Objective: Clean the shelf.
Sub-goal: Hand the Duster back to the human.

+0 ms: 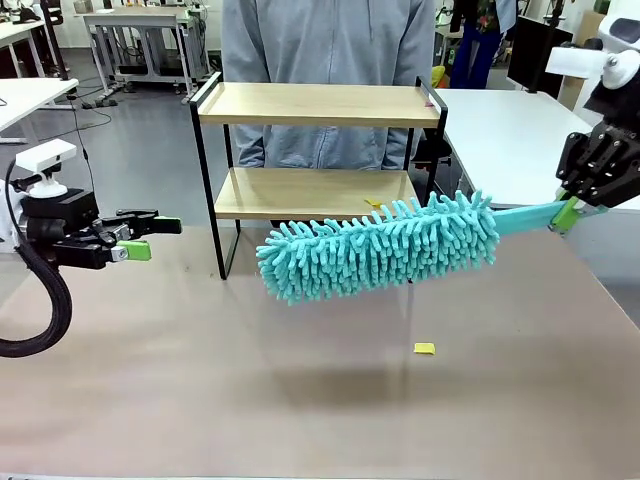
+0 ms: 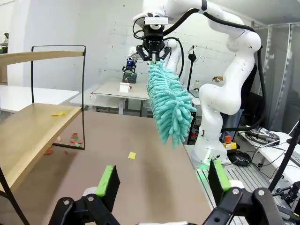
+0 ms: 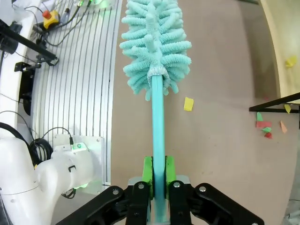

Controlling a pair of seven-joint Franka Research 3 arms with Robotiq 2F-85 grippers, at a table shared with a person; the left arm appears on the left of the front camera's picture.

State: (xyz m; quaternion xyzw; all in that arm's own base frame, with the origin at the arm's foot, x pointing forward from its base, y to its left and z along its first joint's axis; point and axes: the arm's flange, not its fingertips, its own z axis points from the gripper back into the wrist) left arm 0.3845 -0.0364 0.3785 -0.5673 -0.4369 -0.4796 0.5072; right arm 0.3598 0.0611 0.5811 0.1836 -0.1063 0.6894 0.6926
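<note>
The shelf [image 1: 318, 105] stands upright at the far middle of the tabletop [image 1: 300, 400], just in front of the person, its two wooden boards running side to side across the front view. The right gripper [image 1: 566, 216] is clamped tight on the turquoise handle of a fluffy duster [image 1: 385, 245], and the duster's long axis lies nearly parallel to those boards, sloping down slightly toward its free tip. Its head hangs in the air in front of the lower board, overlapping that board's front edge in the front view; whether it touches the wood cannot be told. So the shelf lies beyond the duster, away from the robot, and the right arm is the one placed to work on it. A yellow scrap [image 1: 374, 203] sits on the lower board close behind the duster head, which I judge the likely next target, calling for a push farther in. The left gripper [image 1: 140, 238] hovers with jaws spread wide and empty, well to the left of the shelf. Another yellow scrap [image 1: 425, 348] lies on the tabletop.
</note>
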